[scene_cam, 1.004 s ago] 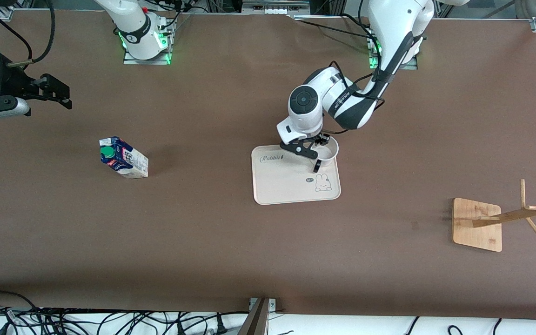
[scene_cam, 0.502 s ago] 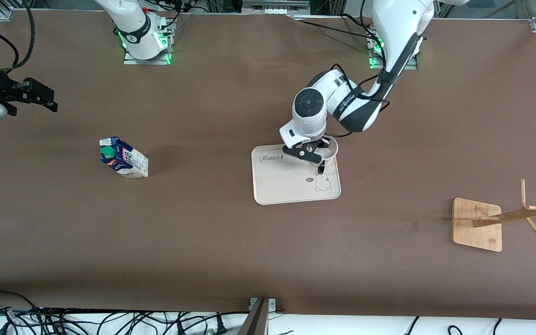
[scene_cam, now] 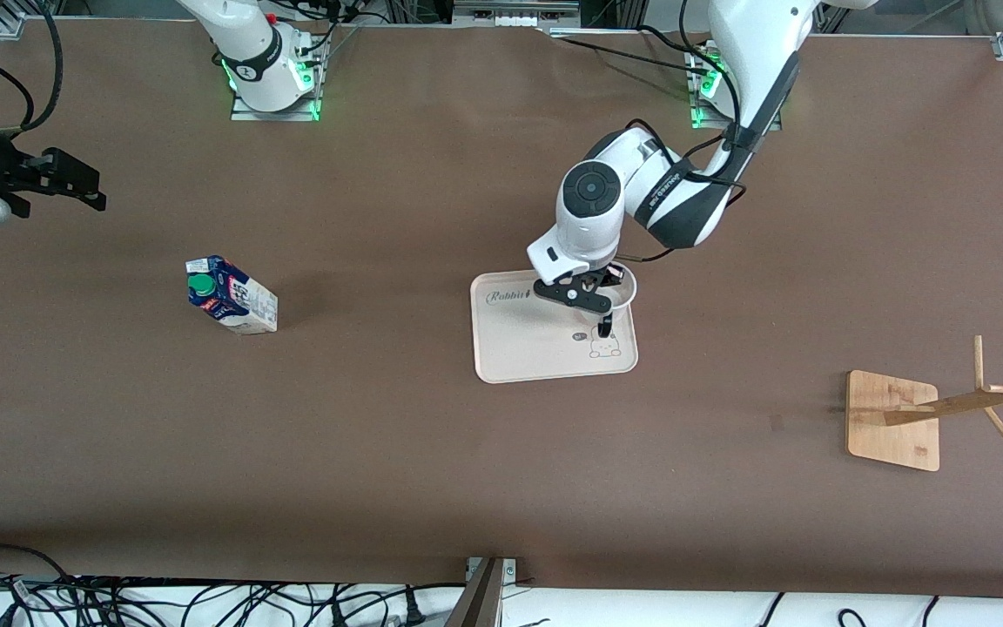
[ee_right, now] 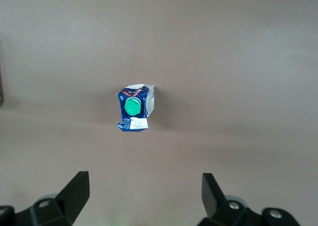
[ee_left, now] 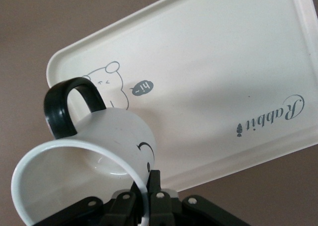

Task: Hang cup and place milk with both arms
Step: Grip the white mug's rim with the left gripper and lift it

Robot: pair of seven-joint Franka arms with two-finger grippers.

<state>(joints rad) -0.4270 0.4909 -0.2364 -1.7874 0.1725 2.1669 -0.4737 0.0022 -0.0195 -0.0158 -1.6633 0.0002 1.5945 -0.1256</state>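
Note:
The white cup [scene_cam: 622,291] with a black handle is pinched at its rim by my left gripper [scene_cam: 599,298], which is shut on it and holds it tilted just over the cream tray [scene_cam: 536,353]. The left wrist view shows the cup [ee_left: 107,136], one finger inside the rim and one outside [ee_left: 147,191]. The milk [scene_cam: 232,296] stands on the table toward the right arm's end. My right gripper [scene_cam: 75,183] is open and empty, up over the table well apart from the milk. The right wrist view shows the milk [ee_right: 134,108] from above between the open fingers [ee_right: 144,186].
A wooden cup rack [scene_cam: 893,420] with slanted pegs stands toward the left arm's end, nearer the front camera than the tray. The tray [ee_left: 223,62] carries a rabbit drawing and the word Rabbit. Cables lie along the table's front edge.
My left gripper has shifted with the cup slightly toward the front camera and the cup's handle has swung toward the front camera. My right gripper has drawn back toward the table's end.

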